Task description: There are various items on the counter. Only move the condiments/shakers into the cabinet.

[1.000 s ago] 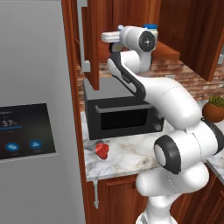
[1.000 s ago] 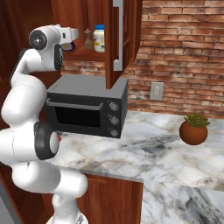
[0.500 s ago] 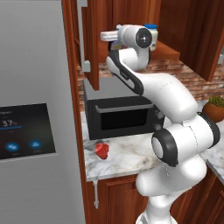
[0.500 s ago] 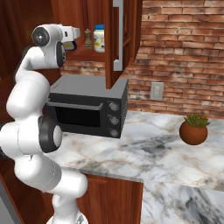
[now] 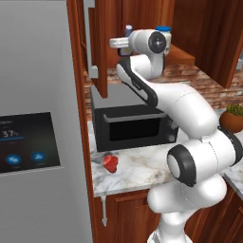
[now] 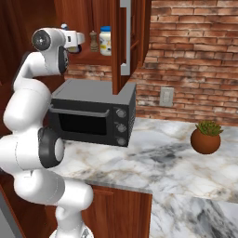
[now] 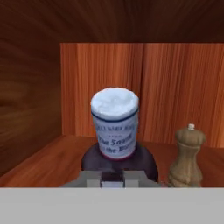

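The gripper (image 7: 113,178) was mostly cut off at the frame's bottom edge, in front of the dark bottle (image 7: 114,144) with its rounded shoulder; the base was hidden. One white cap, one wooden pepper mill (image 7: 187,156) stood just beside it on the cabinet (image 7: 52,166) shelf. One blue-lidded jar (image 6: 105,41) sat there too. One red lumpy object (image 5: 110,163) lay on the marbled counter (image 5: 137,173).
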